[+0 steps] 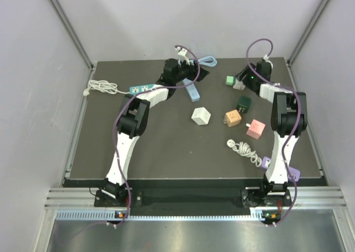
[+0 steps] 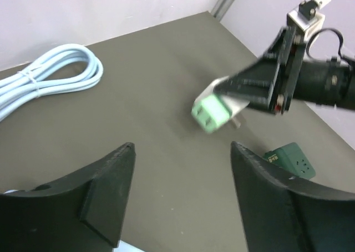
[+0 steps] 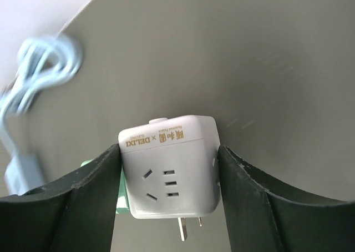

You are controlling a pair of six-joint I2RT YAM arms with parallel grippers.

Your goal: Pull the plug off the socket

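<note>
My right gripper [image 3: 169,150] is shut on a white socket cube [image 3: 169,169] and holds it off the table, with its two metal prongs pointing down. A light green plug [image 3: 119,199] sits against the cube's left side, mostly hidden behind my finger. From the left wrist view the green plug [image 2: 211,112] juts out of the right gripper [image 2: 244,91] toward me. From above, the green plug [image 1: 229,80] and the cube [image 1: 238,85] lie at the back right. My left gripper [image 2: 182,145] stands open and empty over the bare mat, to the left of the plug and apart from it.
A light blue cable coil [image 2: 50,74] lies at the back. A blue power strip [image 1: 191,90] and a white-green strip [image 1: 142,89] lie near the left arm. A white cube [image 1: 201,116], orange [image 1: 232,119], pink [image 1: 255,129] and dark green [image 2: 291,159] adapters and a white cord [image 1: 244,149] dot the right half.
</note>
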